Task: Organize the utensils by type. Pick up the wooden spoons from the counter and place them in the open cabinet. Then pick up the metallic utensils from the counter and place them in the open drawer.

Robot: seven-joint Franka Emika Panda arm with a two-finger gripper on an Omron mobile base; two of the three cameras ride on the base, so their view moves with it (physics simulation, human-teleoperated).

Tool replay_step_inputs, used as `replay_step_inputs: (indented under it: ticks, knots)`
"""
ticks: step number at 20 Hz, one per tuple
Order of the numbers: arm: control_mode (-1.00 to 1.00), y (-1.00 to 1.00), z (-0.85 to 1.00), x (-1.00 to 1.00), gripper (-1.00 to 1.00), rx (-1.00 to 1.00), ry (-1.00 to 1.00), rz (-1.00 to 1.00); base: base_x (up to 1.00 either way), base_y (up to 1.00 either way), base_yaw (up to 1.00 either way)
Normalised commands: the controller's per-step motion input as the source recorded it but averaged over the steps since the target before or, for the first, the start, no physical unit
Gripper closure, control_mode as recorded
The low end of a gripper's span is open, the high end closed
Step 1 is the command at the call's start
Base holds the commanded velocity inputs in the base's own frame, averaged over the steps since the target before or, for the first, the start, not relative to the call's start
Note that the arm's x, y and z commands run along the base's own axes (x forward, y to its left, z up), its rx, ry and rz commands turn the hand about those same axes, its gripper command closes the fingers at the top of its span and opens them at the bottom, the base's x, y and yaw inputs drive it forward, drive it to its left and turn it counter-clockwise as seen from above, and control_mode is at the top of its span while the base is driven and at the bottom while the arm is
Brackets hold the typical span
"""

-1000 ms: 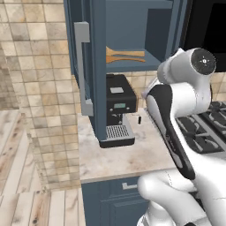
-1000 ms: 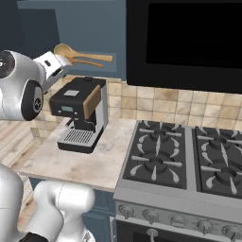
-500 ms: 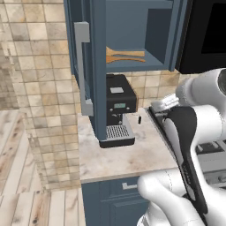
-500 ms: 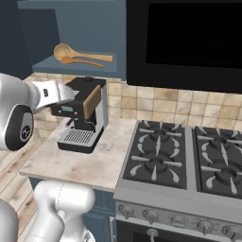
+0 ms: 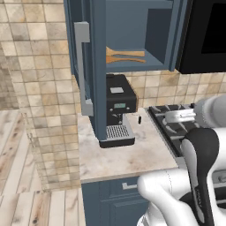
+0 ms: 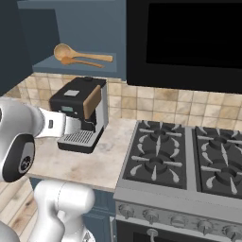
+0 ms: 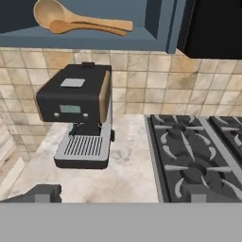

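Two wooden spoons (image 5: 126, 56) (image 6: 82, 56) (image 7: 75, 21) lie side by side on the bottom shelf of the open dark blue cabinet (image 5: 132, 26), bowls to the left in the hand view. My gripper (image 6: 79, 125) hangs open and empty well below that shelf, at the height of the coffee machine and over the beige counter (image 5: 123, 154) (image 7: 127, 175). One dark fingertip (image 7: 40, 193) shows at the lower left of the hand view. The metallic utensils and the drawer are out of view.
A black coffee machine (image 5: 117, 112) (image 6: 80, 111) (image 7: 80, 111) stands on the counter under the cabinet. The cabinet door (image 5: 86, 66) swings out over the counter's left end. A gas stove (image 6: 189, 160) (image 7: 194, 156) lies to the right, with a black microwave (image 6: 189, 42) above it.
My hand has drawn back from the cabinet shelf and dropped to the coffee machine's height, still open. The wooden spoons stay on the shelf.
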Motion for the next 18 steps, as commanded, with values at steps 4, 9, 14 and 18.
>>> replay_step_inputs:
  ticks: [4, 9, 14, 18]
  knots:
    - [-1.0, -0.07, -0.35, 0.0, -1.0, 0.16, 0.01, -0.02, 0.0, 0.0, 0.0]
    - [-1.0, 0.0, -0.06, 0.0, -1.0, 0.0, 0.0, 0.0, 0.0, 0.0, 0.0]
    - [-1.0, 0.0, 0.0, 0.0, -1.0, 0.0, 0.0, 0.0, 0.0, 0.0, 0.0]
    - [-1.0, 0.0, 0.0, 0.0, -1.0, 0.0, 0.0, 0.0, 0.0, 0.0, 0.0]
